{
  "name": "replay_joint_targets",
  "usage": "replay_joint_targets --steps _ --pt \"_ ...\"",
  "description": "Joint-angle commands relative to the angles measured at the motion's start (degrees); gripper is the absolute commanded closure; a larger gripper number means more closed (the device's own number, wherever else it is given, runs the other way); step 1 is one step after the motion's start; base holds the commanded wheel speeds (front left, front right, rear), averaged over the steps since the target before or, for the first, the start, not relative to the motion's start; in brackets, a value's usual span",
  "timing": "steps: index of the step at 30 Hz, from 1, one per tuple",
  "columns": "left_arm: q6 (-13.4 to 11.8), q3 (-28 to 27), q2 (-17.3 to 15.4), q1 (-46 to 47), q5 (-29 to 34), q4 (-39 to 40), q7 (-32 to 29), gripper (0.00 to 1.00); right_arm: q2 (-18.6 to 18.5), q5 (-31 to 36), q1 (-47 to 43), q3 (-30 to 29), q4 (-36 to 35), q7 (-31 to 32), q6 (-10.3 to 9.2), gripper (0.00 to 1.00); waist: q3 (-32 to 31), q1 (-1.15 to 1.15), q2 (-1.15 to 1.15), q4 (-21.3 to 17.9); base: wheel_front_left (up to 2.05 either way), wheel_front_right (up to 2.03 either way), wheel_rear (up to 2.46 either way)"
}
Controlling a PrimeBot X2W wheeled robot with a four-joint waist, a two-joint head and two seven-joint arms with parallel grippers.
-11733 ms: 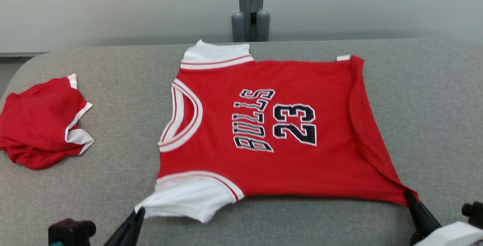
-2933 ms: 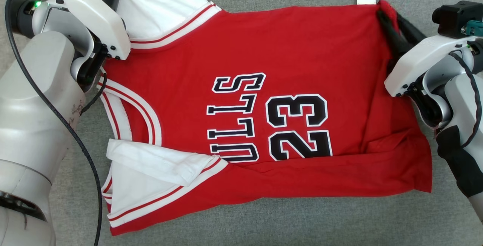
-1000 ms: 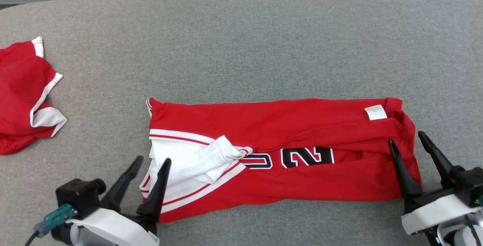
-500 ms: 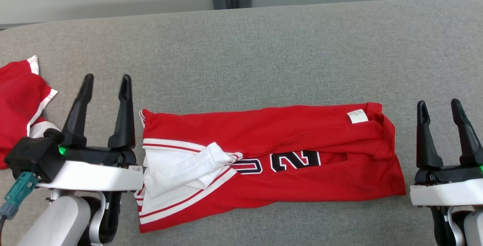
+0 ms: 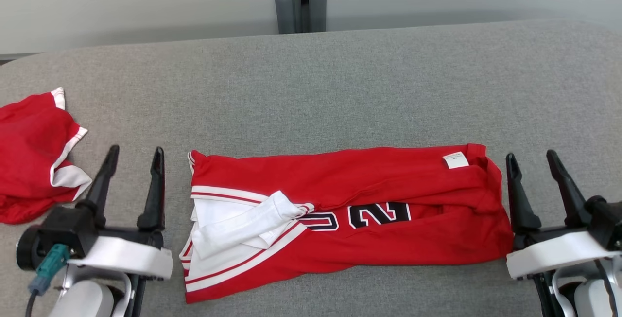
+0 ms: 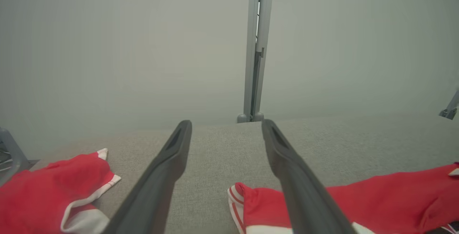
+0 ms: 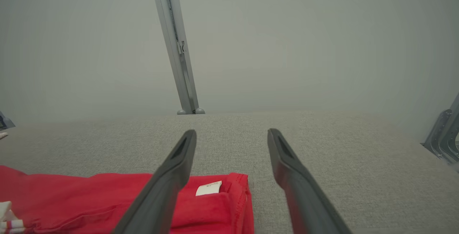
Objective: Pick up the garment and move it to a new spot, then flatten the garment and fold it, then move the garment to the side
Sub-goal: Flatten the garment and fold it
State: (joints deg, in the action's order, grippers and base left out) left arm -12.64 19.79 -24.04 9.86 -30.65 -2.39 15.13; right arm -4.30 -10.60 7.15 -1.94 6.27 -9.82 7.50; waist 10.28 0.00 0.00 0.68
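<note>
Garment (image 5: 388, 181) between left pincer (image 5: 136, 149) and right pincer (image 5: 529, 154)

Red jersey (image 5: 369, 181) with white trim, black numerals; grey tabletop (image 5: 340, 88).

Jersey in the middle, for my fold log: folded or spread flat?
Folded: the jersey lies as a narrow band, its upper edge lapped over half the number.

Soft matt cloth jersey (image 5: 369, 185) lies on rough grey woven tabletop (image 5: 340, 88).
</note>
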Motion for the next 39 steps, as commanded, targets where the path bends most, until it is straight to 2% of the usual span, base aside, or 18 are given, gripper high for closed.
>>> replay_joint_targets --steps 1,23,29,39 --pt "0.46 -0.11 0.28 -0.86 0.22 -0.46 0.02 0.00 -0.12 0.07 -0.83 -0.15 0.24 0.33 0.00 0.00 -0.43 0.00 0.00 0.04 0.00 0.00 0.00" --pt "2.25 0.63 1.10 -1.03 0.33 -4.28 0.02 0.00 -0.67 -0.25 -0.84 -0.56 1.70 1.80 0.00 0.00 -1.70 0.00 0.00 0.70 0.00 0.00 0.00" --pt "2.50 0.97 1.41 0.35 0.55 -4.54 0.01 0.00 -2.38 -0.04 1.59 -1.96 10.30 2.16 0.00 0.00 -0.27 0.00 0.00 1.29 0.00 0.00 0.00" --pt "3.32 1.68 2.22 2.48 0.62 -5.79 -0.02 0.00 -1.73 -3.24 9.20 2.68 28.15 -1.29 0.00 0.00 2.73 0.00 0.00 1.90 0.00 0.00 0.00"
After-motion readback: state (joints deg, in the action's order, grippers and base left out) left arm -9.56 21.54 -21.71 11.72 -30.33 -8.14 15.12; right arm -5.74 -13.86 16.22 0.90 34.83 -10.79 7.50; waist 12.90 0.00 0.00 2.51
